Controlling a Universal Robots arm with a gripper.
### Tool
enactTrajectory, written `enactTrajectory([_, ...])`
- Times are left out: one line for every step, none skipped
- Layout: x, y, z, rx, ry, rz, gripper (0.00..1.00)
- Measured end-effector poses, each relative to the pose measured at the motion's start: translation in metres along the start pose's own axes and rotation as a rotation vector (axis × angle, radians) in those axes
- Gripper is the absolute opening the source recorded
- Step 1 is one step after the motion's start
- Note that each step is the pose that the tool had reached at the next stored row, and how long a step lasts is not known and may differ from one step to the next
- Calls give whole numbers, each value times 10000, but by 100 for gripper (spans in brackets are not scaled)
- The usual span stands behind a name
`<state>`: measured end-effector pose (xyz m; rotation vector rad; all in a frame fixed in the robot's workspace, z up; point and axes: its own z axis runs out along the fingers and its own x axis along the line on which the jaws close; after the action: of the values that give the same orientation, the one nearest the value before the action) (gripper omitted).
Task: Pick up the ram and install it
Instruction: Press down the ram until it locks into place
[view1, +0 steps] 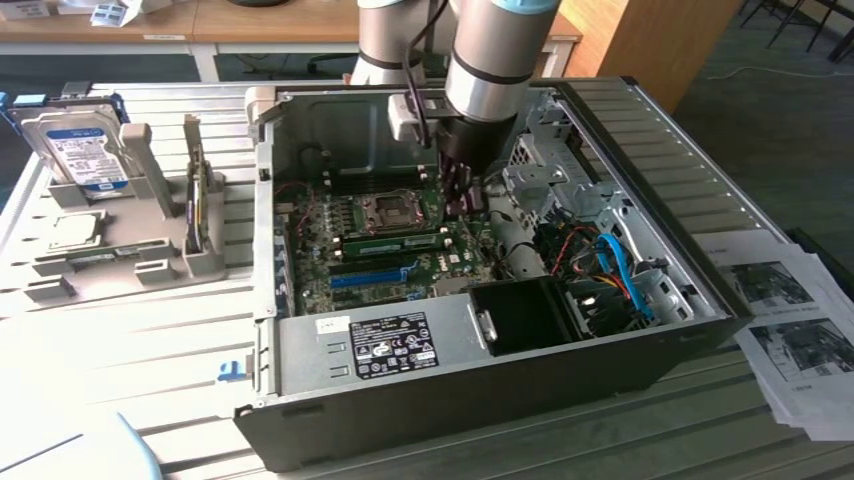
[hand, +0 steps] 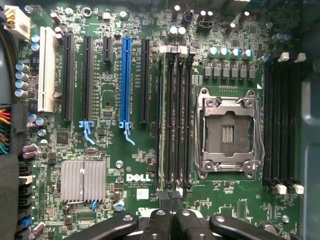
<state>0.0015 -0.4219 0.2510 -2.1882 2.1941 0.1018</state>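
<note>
The ram (view1: 400, 243) is a thin green stick standing in a memory slot on the motherboard, between the CPU socket (view1: 396, 208) and the blue slot (view1: 367, 275). In the wrist view the ram (hand: 161, 120) shows edge-on in the outermost slot of the bank, beside three bare black slots. My gripper (view1: 461, 195) hangs inside the open computer case, just above the board and a little off one end of the stick. Its fingers (hand: 170, 200) sit close together with nothing between them, near the slot latch at the stick's end.
The case walls (view1: 641, 150) and the drive cage (view1: 547, 170) hem the arm in. A grey rack (view1: 147, 220) at the exterior view's left holds the silver hard drive (view1: 83, 150). Cables (view1: 621, 275) and a black box (view1: 527, 315) lie near the case front. Papers (view1: 787, 330) lie at the right.
</note>
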Motion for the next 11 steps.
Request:
enactTrajectory([1, 0, 12, 0, -1, 0, 9])
enactTrajectory([1, 0, 23, 0, -1, 0, 9])
enactTrajectory([2, 0, 35, 0, -1, 0, 9])
enactTrajectory([3, 0, 44, 0, 0, 0, 9])
enactTrajectory([4, 0, 53, 0, -1, 0, 9])
enactTrajectory([5, 0, 62, 0, -1, 0, 9])
enactTrajectory([5, 0, 70, 0, -1, 0, 9])
enactTrajectory([6, 0, 78, 0, 0, 0, 9])
enactTrajectory([6, 0, 86, 0, -1, 0, 9])
enactTrajectory([7, 0, 94, 0, 0, 0, 9])
enactTrajectory([8, 0, 102, 0, 0, 0, 9])
